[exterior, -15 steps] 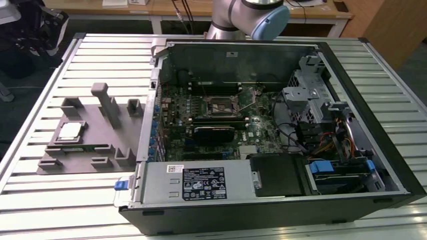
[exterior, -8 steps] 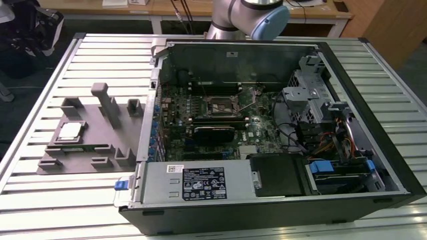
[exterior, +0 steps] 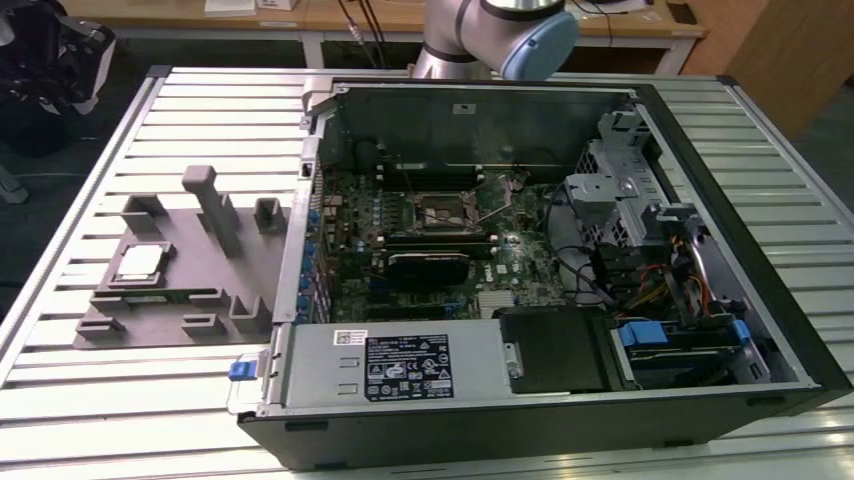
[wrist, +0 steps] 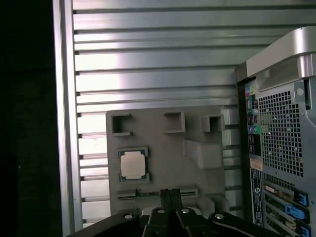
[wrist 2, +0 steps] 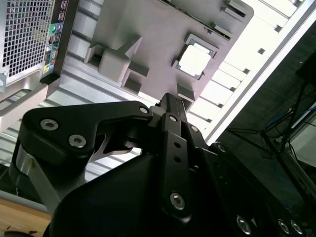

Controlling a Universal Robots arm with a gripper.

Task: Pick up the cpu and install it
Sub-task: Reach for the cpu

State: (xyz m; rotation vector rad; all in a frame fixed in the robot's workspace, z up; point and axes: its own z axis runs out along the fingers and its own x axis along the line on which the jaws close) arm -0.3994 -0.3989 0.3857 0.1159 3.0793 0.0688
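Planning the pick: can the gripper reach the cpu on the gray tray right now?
Probably yes. The cpu lies uncovered in its pocket on the gray tray, with the gripper above the tray. The jaws look shut and would need opening.

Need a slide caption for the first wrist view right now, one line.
Gripper, shut and empty, hovers over the gray fixture tray where the cpu sits in its pocket, computer case alongside.

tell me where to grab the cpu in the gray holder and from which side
Take the cpu by two opposite rim edges, coming straight down from above. It lies flat, metal top up, in a pocket of the gray fixture; corner tabs frame it, so probably pinch mid-edge.
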